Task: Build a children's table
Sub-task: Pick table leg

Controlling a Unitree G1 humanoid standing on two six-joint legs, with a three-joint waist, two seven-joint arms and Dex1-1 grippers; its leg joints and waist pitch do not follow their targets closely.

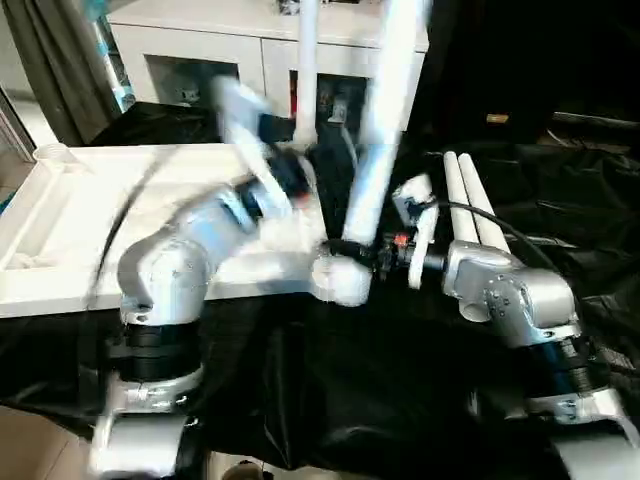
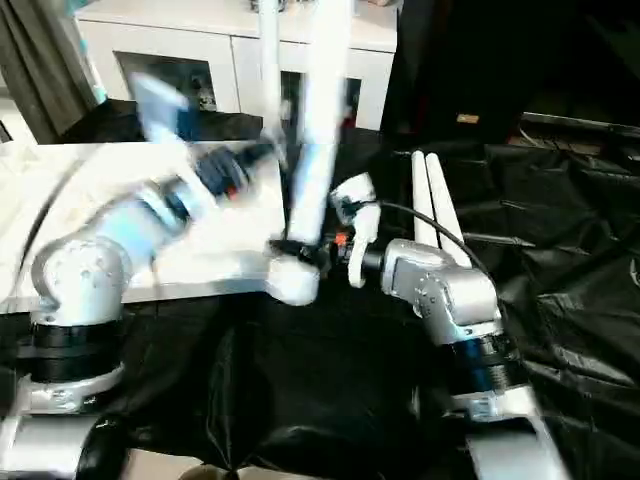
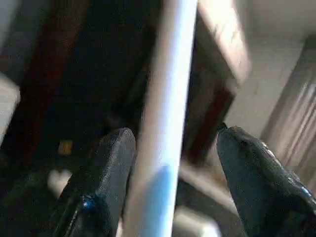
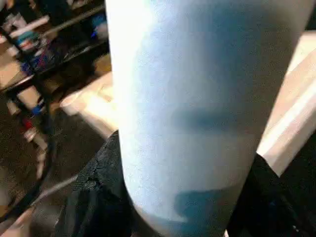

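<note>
Leg fitting at a corner of the tabletop (image 1: 60, 225).
Right gripper (image 4: 173, 197) clamps leg (image 1: 385, 110) base at the corner socket; left gripper (image 3: 173, 163) stands apart around the same leg (image 3: 165, 123), untouched. 2 legs (image 1: 470, 215) lie beside. Next, likely: seat it straight.

Two head cameras looked forward and down over the bench (image 1: 300, 380), sharing the upright leg (image 1: 375, 150). Both wrist cameras sat close against such a leg.

Looked like an indoor lab or demo room: large black-draped work table (image 1: 300, 400), white glass-door cabinet (image 1: 200, 45) behind its far edge, grey curtain (image 1: 50, 60) alongside.
</note>
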